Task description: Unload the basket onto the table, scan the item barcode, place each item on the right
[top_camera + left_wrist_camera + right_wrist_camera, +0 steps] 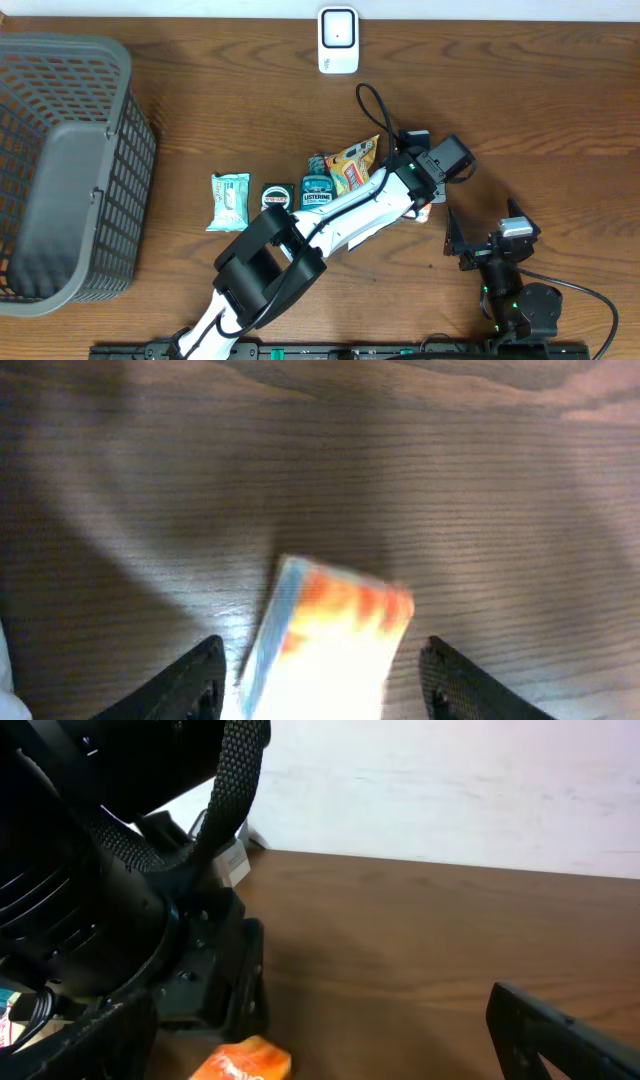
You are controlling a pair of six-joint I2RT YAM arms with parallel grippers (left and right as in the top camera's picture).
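Mesh basket (135, 180), orange packet (330, 640) outside, possibly loose

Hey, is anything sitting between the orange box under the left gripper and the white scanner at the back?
Nothing visible on the table lies between the orange box and the scanner. Only the left arm's cable loops over that stretch.

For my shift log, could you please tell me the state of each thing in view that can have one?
left gripper: open, one finger either side of the orange box.
right gripper: open, empty.
orange box: unclamped, blurred.
basket: upright, nothing seen inside.
mouthwash bottle: lying flat.
scanner: standing upright.
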